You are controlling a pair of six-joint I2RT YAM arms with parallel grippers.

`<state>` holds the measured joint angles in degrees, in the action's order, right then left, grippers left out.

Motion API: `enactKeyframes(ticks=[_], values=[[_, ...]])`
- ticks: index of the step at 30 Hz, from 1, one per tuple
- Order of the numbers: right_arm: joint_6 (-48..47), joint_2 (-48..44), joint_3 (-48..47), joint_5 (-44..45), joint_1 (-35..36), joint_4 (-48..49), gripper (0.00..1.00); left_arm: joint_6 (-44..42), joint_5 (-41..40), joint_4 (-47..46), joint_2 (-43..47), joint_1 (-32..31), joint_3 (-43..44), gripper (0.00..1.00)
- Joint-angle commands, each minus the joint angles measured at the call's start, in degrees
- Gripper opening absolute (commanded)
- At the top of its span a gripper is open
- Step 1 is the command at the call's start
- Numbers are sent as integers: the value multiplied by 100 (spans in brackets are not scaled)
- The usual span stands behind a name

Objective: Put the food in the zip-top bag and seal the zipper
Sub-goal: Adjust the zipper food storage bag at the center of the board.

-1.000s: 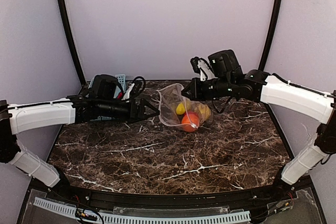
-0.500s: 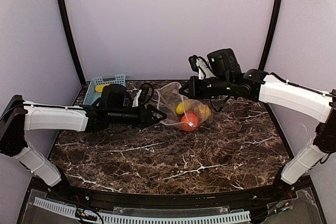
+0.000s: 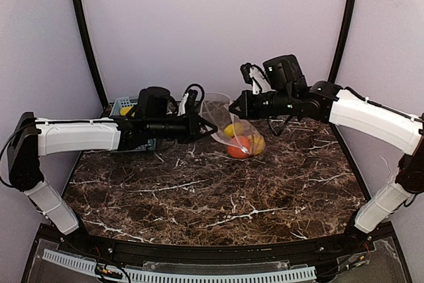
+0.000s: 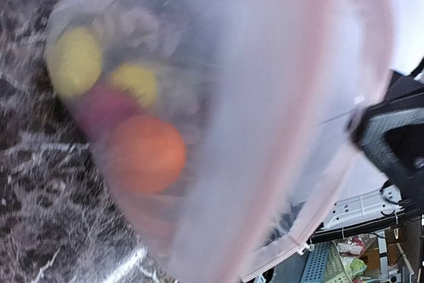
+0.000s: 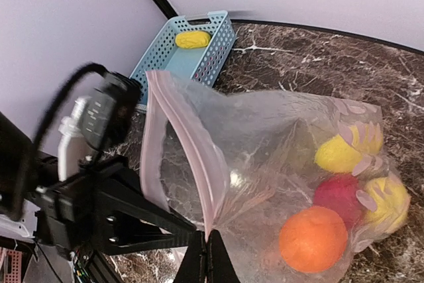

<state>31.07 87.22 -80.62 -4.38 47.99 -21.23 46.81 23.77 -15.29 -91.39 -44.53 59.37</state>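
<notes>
Since the left gripper (image 3: 201, 126) and right gripper (image 3: 232, 108) are each clenched on the mouth of the clear dotted plastic bag (image 3: 222, 122), hanging right of the blue-grey slatted basket (image 3: 122, 105) with toy fruit (image 3: 239, 147) inside, pulling gently apart should straighten the pink zipper (image 5: 189, 150).

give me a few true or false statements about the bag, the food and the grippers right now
1. The orange ball is inside the zip-top bag. True.
2. The basket holds nothing. False: a yellow piece lies in it.
3. The right gripper is shut on the zipper strip. True.
4. The bag's mouth is sealed. False: it gapes open.
5. The left gripper is wide open, far from the bag. False: it is shut at the bag's mouth edge.
</notes>
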Motion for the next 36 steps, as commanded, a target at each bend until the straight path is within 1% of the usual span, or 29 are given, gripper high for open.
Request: enactKeyframes(ticks=[1,2,4,7,10,15,21,24,26,27,28,29,30,31,32,33,34,35,36], values=[[-452,-446,-590,971,-18,-502,0,-825,81,755,363,-20,1299,1],[-499,-568,-596,1091,-25,-547,0,-854,182,887,370,-20,1534,1],[-545,-845,-545,1214,-26,-517,0,-865,334,952,375,-8,1727,1],[-515,-1141,-393,1214,-26,-478,0,-804,491,968,335,30,1779,1],[-420,-1225,-211,1094,-26,-435,0,-711,595,938,345,125,1633,1],[-218,-1069,66,693,-26,-308,0,-574,741,879,460,216,1296,1],[66,-723,393,228,-28,-16,0,-630,965,1156,386,249,927,1],[105,-603,409,72,-26,71,0,-748,1118,1350,278,295,967,2],[110,-560,390,22,-26,102,0,-945,1136,1637,297,327,1079,7],[112,-553,381,15,-26,114,0,-1015,1092,1813,320,348,1152,16],[112,-551,378,16,-26,125,0,-1169,1058,1895,393,361,1180,21],[110,-549,375,17,-26,147,0,-1238,1009,1998,438,409,1223,33],[114,-548,365,10,-26,158,0,-1350,1012,2036,544,445,1242,40],[104,-547,351,0,-26,174,0,-1411,1021,2159,605,555,1298,51],[98,-534,339,-13,-28,172,0,-1554,1008,2270,713,704,1345,56],[90,-519,322,-22,-27,174,0,-1658,990,2576,812,794,1502,62],[79,-510,307,-35,-26,174,0,-1901,886,2764,858,968,1605,65],[67,-498,291,-48,-26,178,0,-2065,810,3196,948,1054,1824,72],[62,-493,288,-58,-26,181,0,-2418,597,3421,987,1217,1947,77]])
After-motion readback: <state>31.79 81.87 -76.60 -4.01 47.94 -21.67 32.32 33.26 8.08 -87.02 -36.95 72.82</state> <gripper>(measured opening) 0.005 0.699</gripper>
